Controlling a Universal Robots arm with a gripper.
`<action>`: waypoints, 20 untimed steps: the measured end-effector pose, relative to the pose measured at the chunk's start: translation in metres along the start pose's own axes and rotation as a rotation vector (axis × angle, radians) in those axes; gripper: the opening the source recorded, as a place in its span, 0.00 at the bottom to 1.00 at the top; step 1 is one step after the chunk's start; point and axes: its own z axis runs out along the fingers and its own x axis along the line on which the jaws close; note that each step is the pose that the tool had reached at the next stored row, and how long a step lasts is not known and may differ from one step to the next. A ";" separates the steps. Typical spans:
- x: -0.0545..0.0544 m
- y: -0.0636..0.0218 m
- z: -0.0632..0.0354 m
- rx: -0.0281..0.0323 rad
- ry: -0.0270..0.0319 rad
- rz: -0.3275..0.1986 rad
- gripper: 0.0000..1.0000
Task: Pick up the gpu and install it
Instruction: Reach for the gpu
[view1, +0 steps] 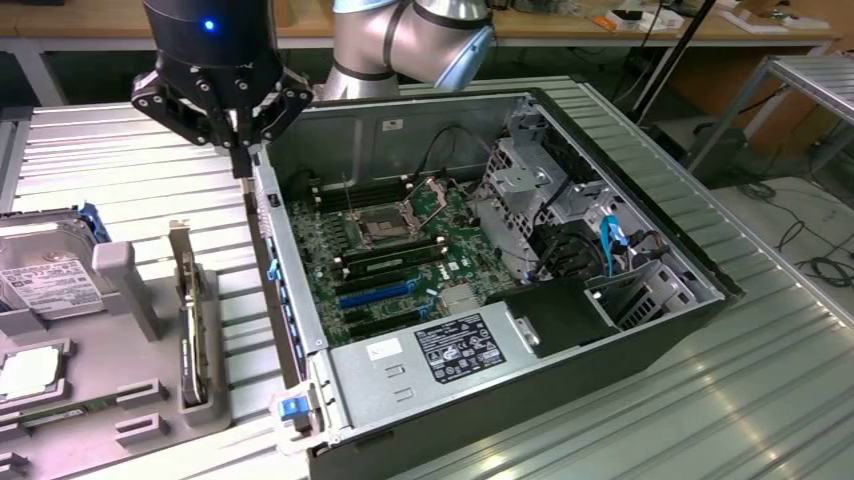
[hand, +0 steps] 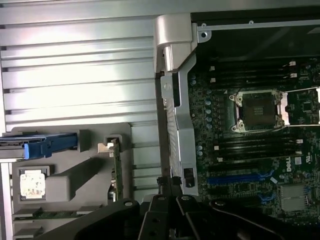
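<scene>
The gpu (view1: 191, 330) is a thin dark card standing on edge in a slot of the grey parts holder (view1: 128, 290), its silver bracket end pointing up. In the wrist view the gpu (hand: 115, 172) sits on edge in that same holder. My gripper (view1: 242, 165) hangs above the left side wall of the open computer case (view1: 287, 300), up and away from the card. Its fingers are together with nothing between them. In the wrist view my gripper (hand: 170, 202) sits over that wall. Blue expansion slots (view1: 374, 294) lie on the motherboard (hand: 240, 177).
A silver hard drive (view1: 47, 270) with blue rails, a processor chip (view1: 27, 372) and a green memory stick (view1: 67, 412) rest in the holder. Inside the case are a processor socket (view1: 378, 228), a power supply (view1: 454, 345) and drive cages (view1: 534, 190). Ribbed metal table surrounds everything.
</scene>
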 end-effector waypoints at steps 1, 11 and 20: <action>0.002 -0.0002 0.0000 -0.0001 0.0000 0.000 0.11; 0.022 -0.0129 -0.0006 0.0000 0.0000 0.000 0.11; 0.041 -0.0295 -0.0005 0.0000 0.0000 0.000 0.11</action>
